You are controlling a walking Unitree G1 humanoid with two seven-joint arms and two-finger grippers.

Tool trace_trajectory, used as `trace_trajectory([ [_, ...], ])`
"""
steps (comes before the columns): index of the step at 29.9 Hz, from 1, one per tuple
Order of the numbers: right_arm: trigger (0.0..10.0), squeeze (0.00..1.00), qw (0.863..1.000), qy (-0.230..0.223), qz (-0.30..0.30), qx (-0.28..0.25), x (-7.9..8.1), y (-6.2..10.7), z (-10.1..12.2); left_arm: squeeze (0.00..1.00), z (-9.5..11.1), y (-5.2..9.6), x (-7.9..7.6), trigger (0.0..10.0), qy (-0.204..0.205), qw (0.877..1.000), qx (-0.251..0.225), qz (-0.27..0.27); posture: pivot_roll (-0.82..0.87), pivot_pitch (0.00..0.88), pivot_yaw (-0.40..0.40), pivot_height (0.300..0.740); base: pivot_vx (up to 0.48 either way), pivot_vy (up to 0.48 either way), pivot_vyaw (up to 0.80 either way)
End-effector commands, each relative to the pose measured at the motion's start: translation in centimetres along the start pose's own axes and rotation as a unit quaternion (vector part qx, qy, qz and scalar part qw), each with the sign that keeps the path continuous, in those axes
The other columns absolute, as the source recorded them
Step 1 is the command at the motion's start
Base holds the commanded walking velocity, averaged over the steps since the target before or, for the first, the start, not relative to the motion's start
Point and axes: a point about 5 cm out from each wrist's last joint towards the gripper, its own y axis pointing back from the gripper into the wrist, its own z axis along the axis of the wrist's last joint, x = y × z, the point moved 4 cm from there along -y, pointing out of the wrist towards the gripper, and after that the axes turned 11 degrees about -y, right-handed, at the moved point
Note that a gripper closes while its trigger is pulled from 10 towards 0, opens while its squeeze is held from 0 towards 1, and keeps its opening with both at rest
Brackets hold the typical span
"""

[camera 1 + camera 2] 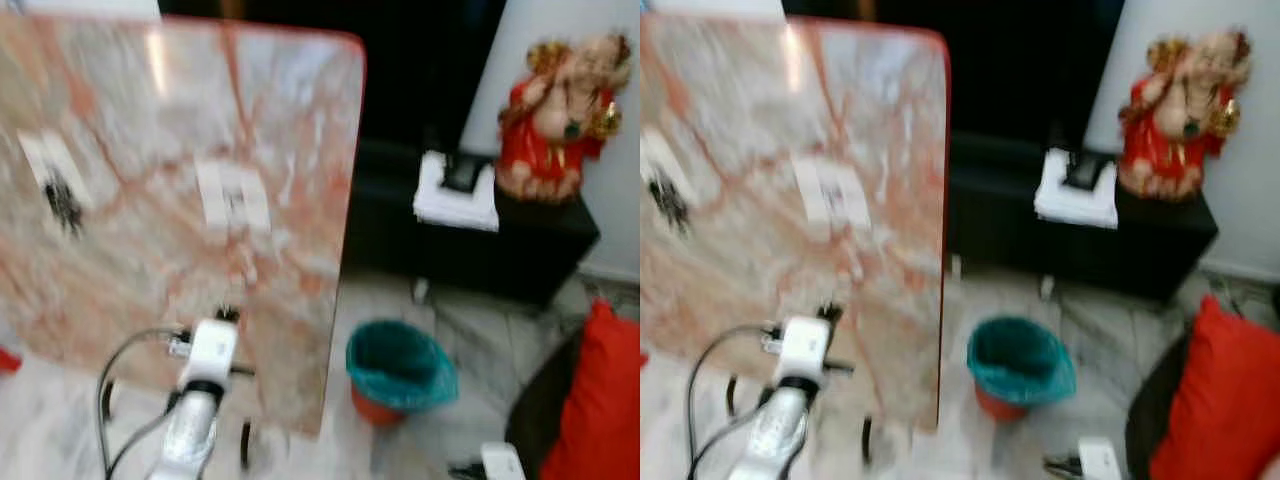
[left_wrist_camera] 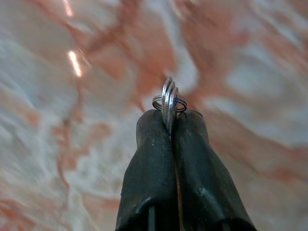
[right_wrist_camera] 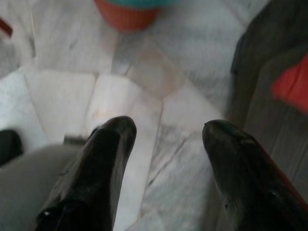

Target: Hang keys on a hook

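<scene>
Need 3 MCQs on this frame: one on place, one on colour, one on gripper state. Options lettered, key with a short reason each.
1. Where is the round bin with the teal liner?
A. on the black cabinet
B. on the floor beside the pink-veined marble tabletop
C. on the red cushion

2. What colour is the seated figurine's robe?
A. red
B. blue
C. green

3. How is the left gripper?
A. open, empty
B. shut on the metal keys and ring
C. shut on a cloth

Key: 1 B, the bin stands on the pale floor by the pink-veined marble tabletop. 2 A, the robe is red with gold trim. 3 B, the metal keys and ring stick out between the closed black fingers.
</scene>
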Motion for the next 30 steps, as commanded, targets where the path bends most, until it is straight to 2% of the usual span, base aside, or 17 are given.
trace_trajectory([
  [1, 10.0, 0.00, 1.000, 0.004, 0.013, -0.010, 1.1, -0.2, 0.7, 0.00, 0.1, -0.2, 1.2, 10.0, -0.014, 1.000, 0.000, 0.011, 0.02, 0.000, -0.093, 0.740, 0.304, 0.000, 0.00],
  [12, 10.0, 0.00, 1.000, 0.004, 0.014, -0.009, 1.2, -0.2, 0.7, 0.00, 1.5, -0.7, 1.3, 10.0, -0.020, 1.000, -0.021, 0.005, 0.02, 0.000, -0.091, 0.740, 0.301, 0.000, 0.00],
  [30, 10.0, 0.00, 1.000, 0.003, 0.017, -0.009, 1.2, -0.2, 0.8, 0.00, 3.6, -0.2, 1.1, 10.0, -0.020, 0.999, -0.050, -0.007, 0.02, 0.000, -0.089, 0.740, 0.000, 0.000, 0.00],
])
